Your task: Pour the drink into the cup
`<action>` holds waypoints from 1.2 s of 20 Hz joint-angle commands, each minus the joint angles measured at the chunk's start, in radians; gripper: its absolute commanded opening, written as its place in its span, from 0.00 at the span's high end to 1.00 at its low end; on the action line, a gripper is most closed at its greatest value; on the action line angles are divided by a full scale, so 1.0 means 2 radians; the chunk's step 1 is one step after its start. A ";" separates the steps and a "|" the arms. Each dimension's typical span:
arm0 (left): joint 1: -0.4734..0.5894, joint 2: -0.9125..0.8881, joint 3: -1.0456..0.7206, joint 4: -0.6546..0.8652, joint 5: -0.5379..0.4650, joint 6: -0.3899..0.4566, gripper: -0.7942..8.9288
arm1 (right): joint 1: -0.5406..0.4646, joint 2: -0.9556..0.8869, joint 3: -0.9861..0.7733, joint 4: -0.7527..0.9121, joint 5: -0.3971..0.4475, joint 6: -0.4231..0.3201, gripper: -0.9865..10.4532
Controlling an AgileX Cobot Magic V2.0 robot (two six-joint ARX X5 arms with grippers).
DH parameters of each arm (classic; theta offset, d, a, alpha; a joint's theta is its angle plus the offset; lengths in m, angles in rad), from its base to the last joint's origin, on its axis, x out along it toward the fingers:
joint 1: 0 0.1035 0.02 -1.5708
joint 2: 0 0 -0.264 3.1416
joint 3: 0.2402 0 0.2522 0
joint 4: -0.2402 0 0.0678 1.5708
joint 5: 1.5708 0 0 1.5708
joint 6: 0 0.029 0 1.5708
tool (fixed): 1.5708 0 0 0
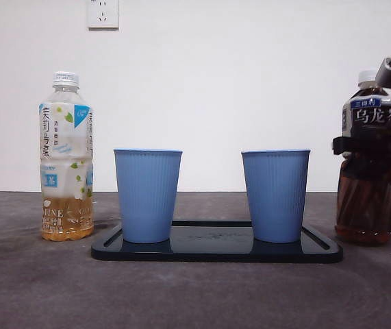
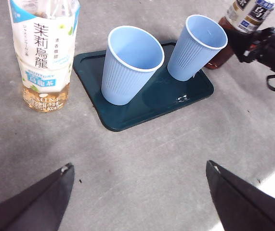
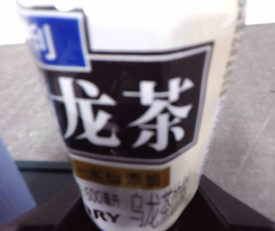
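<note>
The drink, a dark tea bottle (image 1: 364, 205) with a black and blue label, stands upright on the table at the right, beside the tray. My right gripper (image 1: 366, 147) is shut on the dark tea bottle at label height; in the right wrist view the label (image 3: 132, 110) fills the picture between the jaws. Two blue ribbed cups stand empty on a dark tray (image 1: 216, 250): the right cup (image 1: 275, 195) nearest the held bottle, the left cup (image 1: 147, 195) farther off. My left gripper (image 2: 139, 168) hangs open above bare table, in front of the tray, holding nothing.
A clear bottle of pale jasmine tea (image 1: 66, 157) with a white cap stands left of the tray, about a third full. Grey table surface spreads in front of the tray. A white wall rises behind the table.
</note>
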 commanded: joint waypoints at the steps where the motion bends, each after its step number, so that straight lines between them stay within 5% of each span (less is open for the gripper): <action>1: -0.002 0.003 0.011 0.004 0.000 0.008 0.46 | 0.001 -0.052 0.008 -0.019 0.007 -0.020 0.77; 7: -0.002 0.003 0.011 0.004 0.001 0.008 0.46 | 0.002 -0.165 0.103 -0.297 0.013 -0.076 0.77; 12: -0.007 0.002 0.011 0.004 0.000 0.008 0.46 | 0.003 -0.177 0.246 -0.537 0.023 -0.174 0.77; 17: -0.017 0.003 0.011 0.019 0.000 0.008 0.46 | 0.017 -0.177 0.346 -0.698 0.091 -0.286 0.77; 24: -0.036 0.002 0.011 0.028 -0.003 0.008 0.46 | 0.075 -0.162 0.369 -0.802 0.212 -0.401 0.77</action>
